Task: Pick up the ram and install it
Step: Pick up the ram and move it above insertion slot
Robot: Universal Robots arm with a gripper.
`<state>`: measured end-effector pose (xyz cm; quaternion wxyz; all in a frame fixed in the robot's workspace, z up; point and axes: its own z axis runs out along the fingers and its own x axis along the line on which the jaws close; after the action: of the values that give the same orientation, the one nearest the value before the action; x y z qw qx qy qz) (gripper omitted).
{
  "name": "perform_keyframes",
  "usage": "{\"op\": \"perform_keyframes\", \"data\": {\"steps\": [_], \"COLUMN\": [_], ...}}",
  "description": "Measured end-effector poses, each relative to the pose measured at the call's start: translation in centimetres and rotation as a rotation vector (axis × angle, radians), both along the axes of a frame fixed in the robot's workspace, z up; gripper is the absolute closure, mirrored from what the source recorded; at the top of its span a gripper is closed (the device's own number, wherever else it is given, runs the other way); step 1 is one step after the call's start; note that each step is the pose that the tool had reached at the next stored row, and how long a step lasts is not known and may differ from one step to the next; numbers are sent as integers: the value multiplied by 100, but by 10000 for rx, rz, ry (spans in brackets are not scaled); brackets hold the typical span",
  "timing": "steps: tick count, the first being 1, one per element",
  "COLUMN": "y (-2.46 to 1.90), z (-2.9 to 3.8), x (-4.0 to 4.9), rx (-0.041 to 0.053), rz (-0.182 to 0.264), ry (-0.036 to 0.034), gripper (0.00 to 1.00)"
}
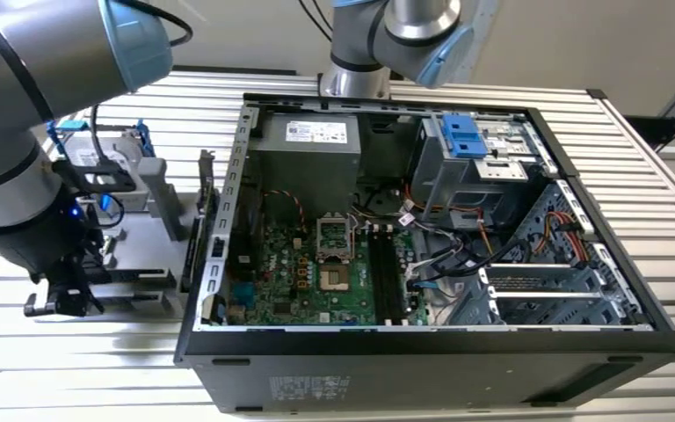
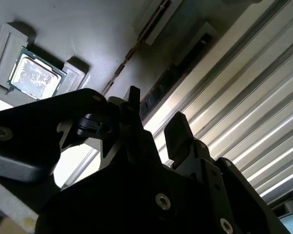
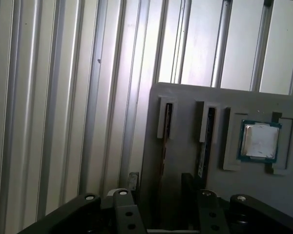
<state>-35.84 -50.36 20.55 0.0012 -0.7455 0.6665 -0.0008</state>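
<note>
First wrist view: the ram [image 3: 162,156] stands on edge in a slot of a gray tray [image 3: 185,97] on the desk [image 3: 63,97], just below the pincer [image 3: 161,195], which is parted and empty. It is probably light, stiff and fragile; pinch its flat faces mid-length.

Looked like ribbed bare metal with a soft sheen on the worktop [image 1: 197,88]. Seemed smooth, matt grey plastic across the holder tray [image 3: 185,112]. Gleamed as scuffed bright metal on the processor lid [image 3: 260,141]. Appeared matt black on the end effector [image 2: 156,114].
</note>
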Motion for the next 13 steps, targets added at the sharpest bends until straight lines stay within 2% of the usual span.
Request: {"op": "perform_keyframes", "data": {"steps": [6, 13], "y": [5, 5], "z": [-101, -103], "x": [0, 0], "rx": [-1, -10], "rz": [4, 3], "ry": [0, 1], "gripper": [0, 0]}}
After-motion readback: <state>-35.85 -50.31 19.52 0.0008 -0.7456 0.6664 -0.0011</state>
